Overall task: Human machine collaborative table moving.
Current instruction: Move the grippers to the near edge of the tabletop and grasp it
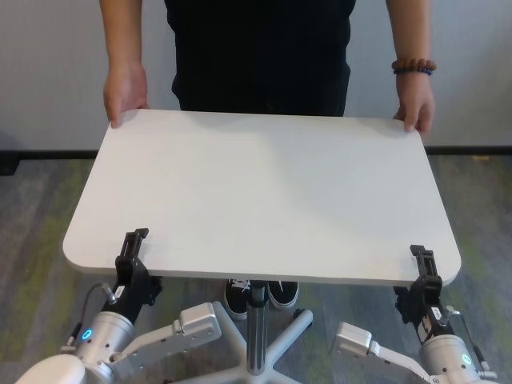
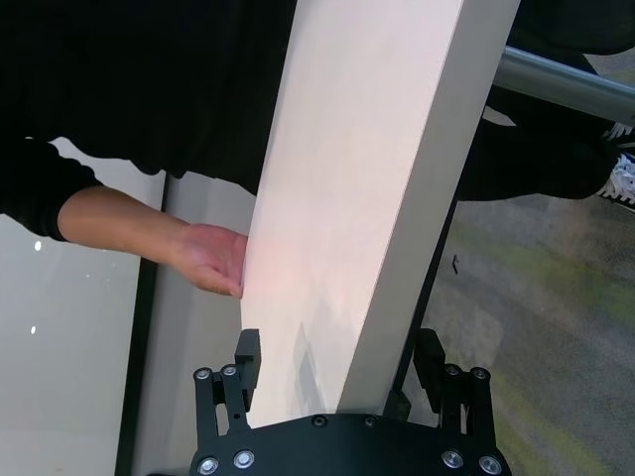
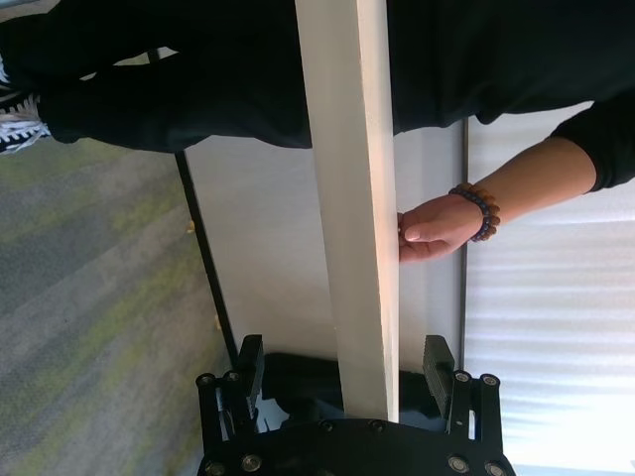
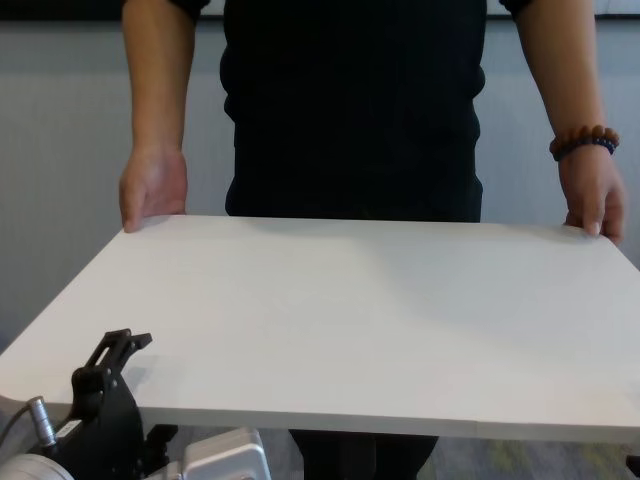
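Observation:
The white table stands between me and the human, who wears a black top. The human's hands hold both far corners; a brown bead bracelet is on one wrist. My left gripper straddles the near left edge, one finger above the tabletop and one below. The left wrist view shows it open around the edge. My right gripper straddles the near right corner; the right wrist view shows it open, with gaps on both sides of the tabletop.
The table's slim metal leg ends in a white star base between my forearms. The human's black-and-white sneakers stand under the table. Grey carpet lies on both sides, with a white wall behind.

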`<state>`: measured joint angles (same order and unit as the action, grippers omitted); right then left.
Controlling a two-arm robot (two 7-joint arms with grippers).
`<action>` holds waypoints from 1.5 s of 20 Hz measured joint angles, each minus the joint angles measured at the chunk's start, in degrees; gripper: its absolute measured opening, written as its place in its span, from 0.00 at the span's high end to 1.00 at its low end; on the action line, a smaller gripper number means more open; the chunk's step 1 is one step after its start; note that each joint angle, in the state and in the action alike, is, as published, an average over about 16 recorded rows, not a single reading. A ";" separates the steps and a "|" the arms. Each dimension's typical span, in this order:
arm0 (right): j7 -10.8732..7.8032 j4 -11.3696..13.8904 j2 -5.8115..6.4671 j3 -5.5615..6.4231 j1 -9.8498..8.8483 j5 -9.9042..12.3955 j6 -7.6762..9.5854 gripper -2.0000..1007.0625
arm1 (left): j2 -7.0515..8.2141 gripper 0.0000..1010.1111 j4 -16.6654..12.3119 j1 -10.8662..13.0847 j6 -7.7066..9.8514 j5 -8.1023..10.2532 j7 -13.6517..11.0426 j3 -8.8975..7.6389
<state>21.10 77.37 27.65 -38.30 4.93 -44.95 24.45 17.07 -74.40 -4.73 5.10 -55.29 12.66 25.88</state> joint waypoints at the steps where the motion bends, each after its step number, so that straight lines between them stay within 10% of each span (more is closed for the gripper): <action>1: 0.00 0.00 0.00 0.00 0.00 0.00 0.00 0.00 | -0.05 0.01 0.03 -0.01 -0.03 0.02 0.07 -0.03; 30: 0.00 0.00 0.00 0.00 0.00 0.00 0.00 0.00 | 0.17 0.01 -0.12 0.01 0.02 0.11 -0.29 0.12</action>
<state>21.10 77.37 27.65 -38.30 4.93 -44.95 24.45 17.24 -74.52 -4.72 5.13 -55.18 12.37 26.00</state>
